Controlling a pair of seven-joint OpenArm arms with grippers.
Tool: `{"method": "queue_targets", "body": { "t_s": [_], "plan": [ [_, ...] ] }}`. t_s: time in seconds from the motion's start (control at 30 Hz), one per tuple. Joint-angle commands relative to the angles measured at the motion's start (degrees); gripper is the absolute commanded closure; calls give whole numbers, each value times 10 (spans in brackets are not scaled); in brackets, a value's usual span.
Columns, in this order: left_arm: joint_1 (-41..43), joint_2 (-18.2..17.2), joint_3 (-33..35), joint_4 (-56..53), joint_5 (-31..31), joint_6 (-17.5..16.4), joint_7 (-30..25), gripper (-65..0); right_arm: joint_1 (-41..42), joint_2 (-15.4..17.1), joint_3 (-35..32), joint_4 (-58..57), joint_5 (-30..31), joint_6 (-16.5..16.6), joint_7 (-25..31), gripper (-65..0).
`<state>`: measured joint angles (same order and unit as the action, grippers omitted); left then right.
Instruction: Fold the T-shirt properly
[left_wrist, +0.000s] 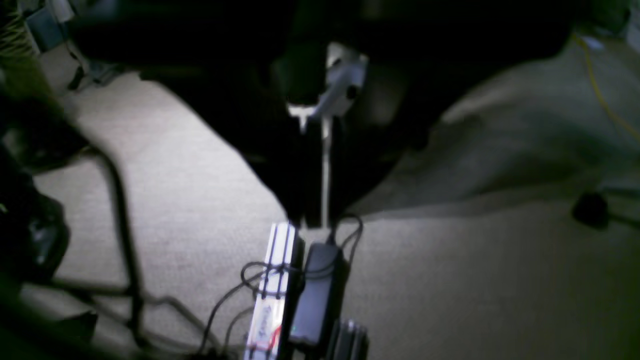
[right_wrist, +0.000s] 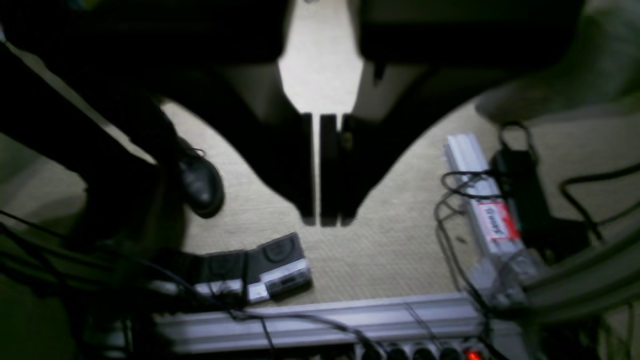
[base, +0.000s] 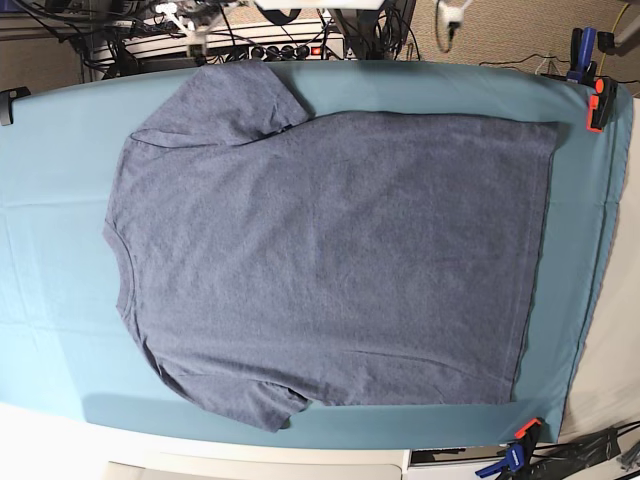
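The T-shirt (base: 330, 250) lies spread flat across the middle of the teal table cloth (base: 50, 300), collar toward the left edge, hem toward the right edge, both sleeves out. It looks light, soft and limp, likely to sag and crease, so a pinch at the hem corners or sleeve edges seems the surest hold. The right gripper (right_wrist: 320, 217) hangs over the floor pinched together on nothing, and the left gripper (left_wrist: 312, 220) looks closed too, empty as well.

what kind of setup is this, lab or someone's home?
Most likely a lab or robotics workspace. The T-shirt lies flat on a teal table cloth held by clamps, and power strips with tangled cables sit on the carpeted floor.
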<state>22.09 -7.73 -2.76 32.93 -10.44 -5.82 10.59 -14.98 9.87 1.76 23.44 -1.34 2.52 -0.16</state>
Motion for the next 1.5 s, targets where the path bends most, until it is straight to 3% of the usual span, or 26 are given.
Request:
{"method": "queue_targets", "body": {
  "t_s": [0.0,0.23,0.4,0.7,0.83,0.93,1.07,1.2,1.33,1.47],
  "plan": [
    [19,-10,0,18,-11,-3,6,-35,-10,10,1,12,2,-3,3,-15],
    [129,-56,0,168,-18,-6,51,-35,-98,45,1,120,2,29,1,-15],
    [242,-97,0,324,-49,-48,94,-35,-196,79,1,253,2,30,-6,-15],
    [429,-173,-21,607,-61,-51,114,-35,-399,141,1,508,3,21,-13,-15],
    [449,-181,-50,711,-48,-105,163,-35,-460,158,2,613,2,-23,-14,-15],
    [447,-182,-76,773,-48,-147,170,-35,-488,167,2,695,-24,-53,-20,-15],
    [438,-186,-106,843,-48,-168,171,-35,-502,180,2,790,-100,-95,-55,-15],
    [412,-224,-110,874,-43,-172,170,-35,-501,199,2,857,-169,-149,-74,-15],
    [369,-247,-110,875,8,-173,162,-35,-497,228,2,885,-275,-210,-67,-15],
    [327,-269,-109,875,87,-205,103,-36,-475,268,2,884,-365,-221,-44,-15]
  ]
}}
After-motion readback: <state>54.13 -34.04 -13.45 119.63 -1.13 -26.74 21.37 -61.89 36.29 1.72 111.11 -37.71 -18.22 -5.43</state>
